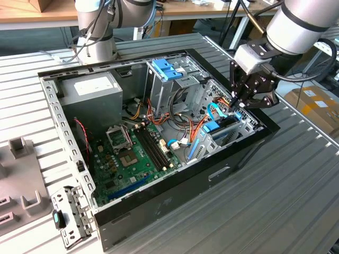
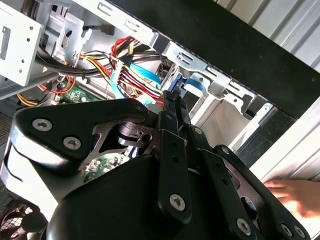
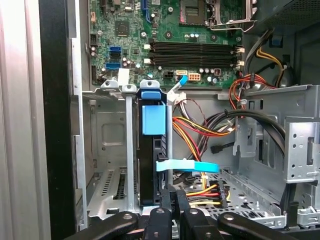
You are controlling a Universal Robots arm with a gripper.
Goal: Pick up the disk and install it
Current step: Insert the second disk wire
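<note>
The disk (image 3: 150, 170) stands on edge in a slot of the metal drive bay (image 3: 107, 150) at the front of the open computer case (image 1: 159, 206). It is a dark slab with a blue plastic piece on its top end. In the exterior view the disk (image 1: 226, 130) lies low in the bay by the case's right wall. My gripper (image 1: 237, 108) hangs right above it. In both wrist views the two black fingers are pressed together, with the gripper (image 3: 175, 192) at the disk's near end beside a light blue cable (image 3: 187, 166). I cannot tell whether the gripper (image 2: 175, 100) touches the disk.
The green motherboard (image 1: 132, 153), a grey power supply (image 1: 90, 87) and a metal cage with a blue top (image 1: 169, 69) fill the case. Red, yellow and orange cables (image 3: 200, 130) run beside the bay. A person's hand (image 2: 295, 192) rests outside the case wall. A second arm's base (image 1: 98, 32) stands behind.
</note>
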